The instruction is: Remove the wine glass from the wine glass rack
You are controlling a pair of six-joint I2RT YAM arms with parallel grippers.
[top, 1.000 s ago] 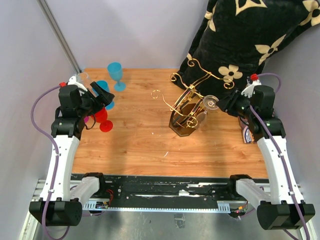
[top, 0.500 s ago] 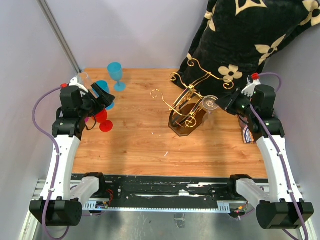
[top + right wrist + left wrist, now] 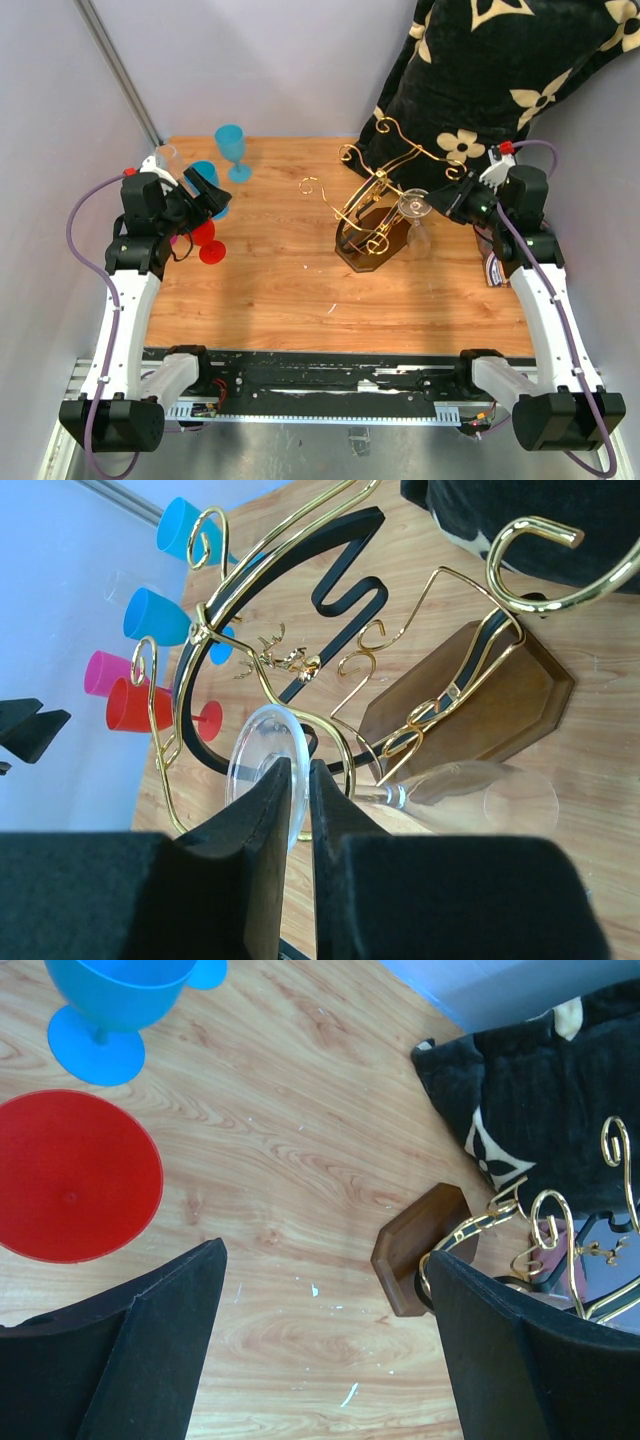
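A clear wine glass (image 3: 416,222) hangs upside down on the right side of the wine glass rack (image 3: 372,205), a gold wire stand on a dark brown base (image 3: 486,693). My right gripper (image 3: 298,767) is shut on the rim of the glass's round foot (image 3: 255,763). The stem and bowl (image 3: 478,796) slope down beside the gold wire. In the top view my right gripper (image 3: 437,204) sits just right of the rack. My left gripper (image 3: 325,1253) stands open over bare wood at the far left, holding nothing, with the rack's base (image 3: 412,1250) beyond its right finger.
Plastic goblets stand at the left: blue ones (image 3: 232,150), a red one (image 3: 206,240) and a pink one (image 3: 100,670). A black flower-patterned cushion (image 3: 490,80) leans against the back right wall behind the rack. A small dark object (image 3: 492,270) lies by the right edge.
My right gripper has closed on the glass's foot and shifted slightly left toward the rack. The left arm has stayed put.
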